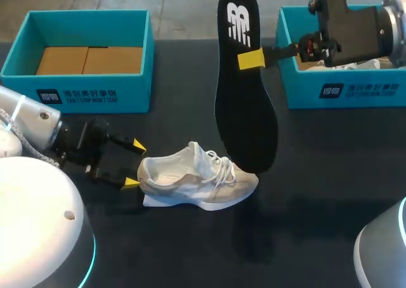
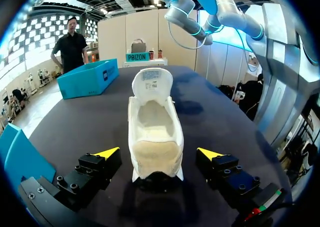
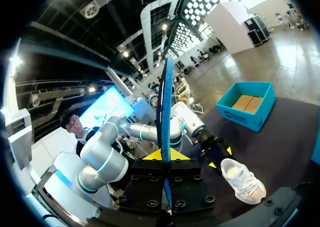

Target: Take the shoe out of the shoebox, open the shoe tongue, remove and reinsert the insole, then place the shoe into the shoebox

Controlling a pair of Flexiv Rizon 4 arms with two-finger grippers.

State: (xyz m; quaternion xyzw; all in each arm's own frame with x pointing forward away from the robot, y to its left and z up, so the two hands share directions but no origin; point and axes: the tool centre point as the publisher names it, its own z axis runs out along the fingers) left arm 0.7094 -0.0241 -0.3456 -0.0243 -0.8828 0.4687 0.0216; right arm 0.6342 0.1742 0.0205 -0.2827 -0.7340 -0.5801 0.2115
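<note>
Insole (image 1: 244, 98) aloft over shoe (image 1: 200, 177), reinsertion pending.
Right fingers (image 1: 250, 58) clenched on it, left fingers (image 1: 131, 182) released astride heel; brace heel, feed toe-end in first.

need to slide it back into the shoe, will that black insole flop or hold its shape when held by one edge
Probably holds its shape: the insole, pinched nearer its middle by the right gripper, hangs straight without sagging. Likely light, since it looks thin edge-on in the right wrist view. Its tip may bend against the shoe.
</note>
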